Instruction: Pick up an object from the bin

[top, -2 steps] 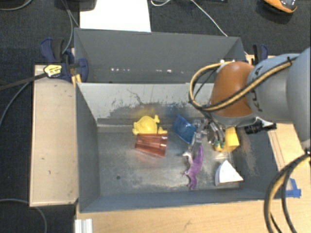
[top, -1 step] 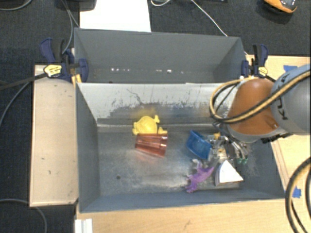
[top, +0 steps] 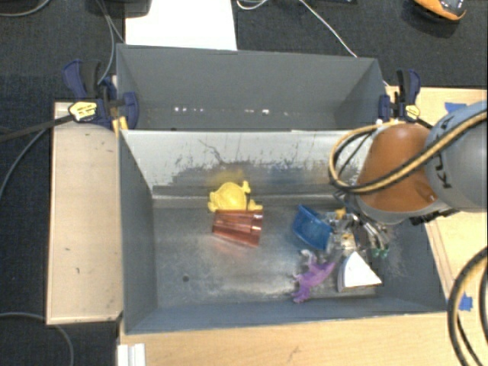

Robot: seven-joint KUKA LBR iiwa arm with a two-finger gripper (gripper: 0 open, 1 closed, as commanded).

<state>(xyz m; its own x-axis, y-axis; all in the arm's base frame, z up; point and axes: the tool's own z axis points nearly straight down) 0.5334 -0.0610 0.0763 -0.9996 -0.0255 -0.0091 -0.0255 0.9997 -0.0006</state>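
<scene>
My claw [top: 352, 239] was down in the right part of the grey metal bin [top: 191, 280], low over its floor, beneath my orange wrist cover [top: 393, 170]. I could not tell how far it was open, nor whether it had hold of anything. Nearest to it was a blue boxy cup [top: 309, 227], just beside my claw on the view's left. On the near-wall side of my claw sat a white wedge-shaped piece [top: 358, 273], and just left of that lay a purple toy figure [top: 313, 279]. Well apart from my claw, farther to the view's left, a translucent red cup [top: 238, 227] lay on its side, with a yellow toy [top: 231, 197] against it on the far-wall side.
</scene>
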